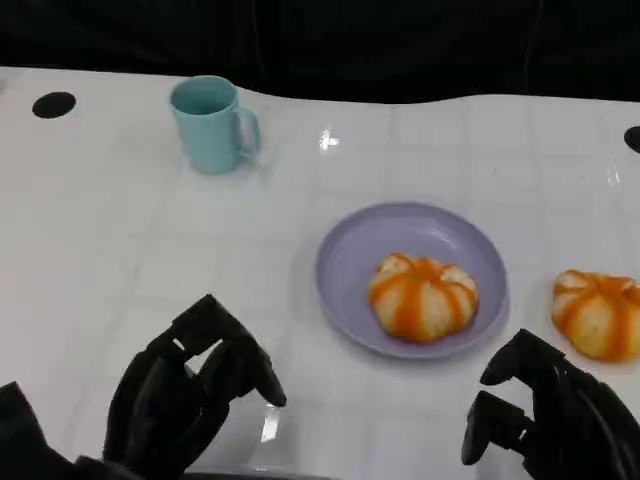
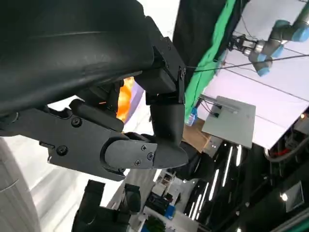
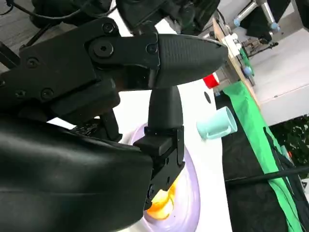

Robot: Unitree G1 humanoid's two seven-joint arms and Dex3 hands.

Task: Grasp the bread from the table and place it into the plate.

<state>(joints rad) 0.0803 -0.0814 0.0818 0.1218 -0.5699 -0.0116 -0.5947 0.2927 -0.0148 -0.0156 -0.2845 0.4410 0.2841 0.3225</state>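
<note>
A lilac plate (image 1: 340,240) lies right of the table's middle with an orange-and-white striped bread (image 1: 422,296) in it. A second bread of the same kind (image 1: 598,312) sits on the table just right of the plate. My right hand (image 1: 545,415) hovers near the front edge, below and a little left of that loose bread, holding nothing, its fingers nearly closed. My left hand (image 1: 190,395) hangs at the front left, well clear of the plate, with nothing in it. The right wrist view has the plate (image 3: 190,193) and its bread (image 3: 161,203) beyond my fingers (image 3: 186,53).
A light blue mug (image 1: 210,124) stands at the back left, handle to the right; it is seen too in the right wrist view, the mug (image 3: 217,124). A black round hole (image 1: 53,104) marks the far left of the white table. Dark backdrop lies behind the far edge.
</note>
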